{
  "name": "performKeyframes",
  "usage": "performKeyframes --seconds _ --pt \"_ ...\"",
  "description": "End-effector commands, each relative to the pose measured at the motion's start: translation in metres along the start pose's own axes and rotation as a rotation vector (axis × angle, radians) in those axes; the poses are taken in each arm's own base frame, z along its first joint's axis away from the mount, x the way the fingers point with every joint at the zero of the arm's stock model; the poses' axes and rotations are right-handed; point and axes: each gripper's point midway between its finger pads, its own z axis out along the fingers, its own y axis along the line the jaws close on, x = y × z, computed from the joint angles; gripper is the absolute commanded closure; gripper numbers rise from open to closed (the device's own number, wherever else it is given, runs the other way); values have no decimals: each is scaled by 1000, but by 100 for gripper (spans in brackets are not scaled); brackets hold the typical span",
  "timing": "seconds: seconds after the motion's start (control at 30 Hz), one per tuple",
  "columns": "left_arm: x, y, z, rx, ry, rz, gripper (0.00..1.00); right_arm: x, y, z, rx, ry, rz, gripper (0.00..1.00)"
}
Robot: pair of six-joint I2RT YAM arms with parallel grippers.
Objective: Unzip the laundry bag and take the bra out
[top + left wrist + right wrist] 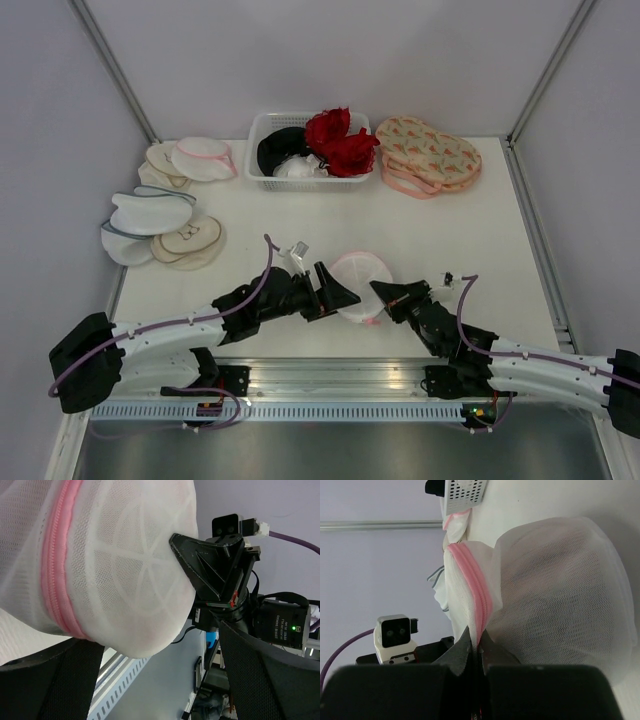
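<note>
1. Top view: one laundry bag (360, 278) sits at the near middle of the desk (300, 215), between the two arms.
   - The right end effector (384, 292) is clenched on the bag's near-right edge, likely to anchor it for unzipping.
   - The left end effector (338, 290) is released, with its jaws spread just beside the bag's left side and holding nothing.
   - Counted elsewhere:
     - One basket (262, 128) at the back holds red garments (340, 140), one black piece (280, 148) and one white piece (298, 168).
     - A stack of floral pouches (430, 152) lies to its right, seemingly two.
     - Two blue-trimmed white pouches (150, 212) are at the left, with cream ones under and behind them. The number of cream ones can't be told.
     - One more pink-trimmed pouch (205, 158) lies at back left.
2. Left wrist view: the bag's mesh dome fills the frame.
   - One pink zipper (60, 570) runs down it and looks closed.
   - The two left fingers (265, 675) stand wide apart below the bag and are not gripping it.
   - The right end effector's tip presses the far side of the bag.
   - The bra can't be made out through the mesh.
3. Right wrist view: the right jaws are pinched together on the pink zipper trim (470, 575). This holds the bag's edge up so the seam faces the left arm.
</note>
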Motion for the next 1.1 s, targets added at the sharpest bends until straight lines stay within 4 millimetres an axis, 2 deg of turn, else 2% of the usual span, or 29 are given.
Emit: performKeyframes --seconds 0.0,0.07,0.17,0.2,0.27,0.3,0.33,0.37,0.47,0.5,0.53,0.57,0.6,0.63,0.67,0.7,0.73,0.77,0.8,0.87,0.9,0.97,1.07 --pt "-7 -31 5 74 -25 -36 5 4 31 -4 -109 27 85 100" --pt "-12 -30 3 77 -55 -29 6 4 35 -6 -129 32 101 100" --pt "-22 -31 0 72 -109 6 14 10 34 -6 -125 59 78 99" --pt "-27 -32 -1 74 -136 19 27 14 34 -6 -120 75 59 99" --pt "-34 -34 -1 76 -167 57 47 18 35 -6 -119 94 39 100" --pt "-35 -35 -1 76 -171 68 65 19 39 -7 -124 99 28 100" --pt "-37 -36 0 75 -175 73 74 23 38 -7 -125 115 -13 100" --pt "-36 -33 3 60 -169 74 97 24 38 -7 -117 119 -29 100" --pt "-36 -29 6 48 -163 88 98 29 40 -9 -106 147 -119 100" --pt "-37 -28 6 43 -166 93 98 30 42 -9 -85 148 -166 94" --pt "-41 -25 6 30 -177 95 98 29 46 -10 -89 151 -201 80" --pt "-43 -21 5 17 -187 102 98 30 46 -12 -92 158 -303 46" --pt "-51 -16 2 -3 -211 107 98 27 48 -14 -54 159 -358 34" --pt "-58 -10 0 -26 -231 109 98 25 47 -15 -36 160 -403 19" --pt "-63 -6 -2 -40 -244 111 98 22 61 -17 -49 150 -463 13" --pt "-74 -1 -7 -54 -275 109 98 17 39 -18 48 160 -543 10" --pt "-79 3 -9 -67 -291 113 98 16 36 -20 73 167 -590 10" --pt "-84 7 -11 -80 -301 110 98 16 43 -21 81 172 -623 10" --pt "-92 10 -14 -86 -317 104 98 13 25 -21 153 189 -697 10" --pt "-103 15 -16 -99 -339 97 98 18 20 -22 170 235 -755 12" --pt "-106 17 -17 -102 -342 93 98 23 11 -22 191 275 -800 13" --pt "-112 18 -18 -98 -344 83 98 36 4 -24 180 348 -838 18" --pt "-112 17 -17 -77 -322 66 98 43 5 -25 155 374 -898 27"
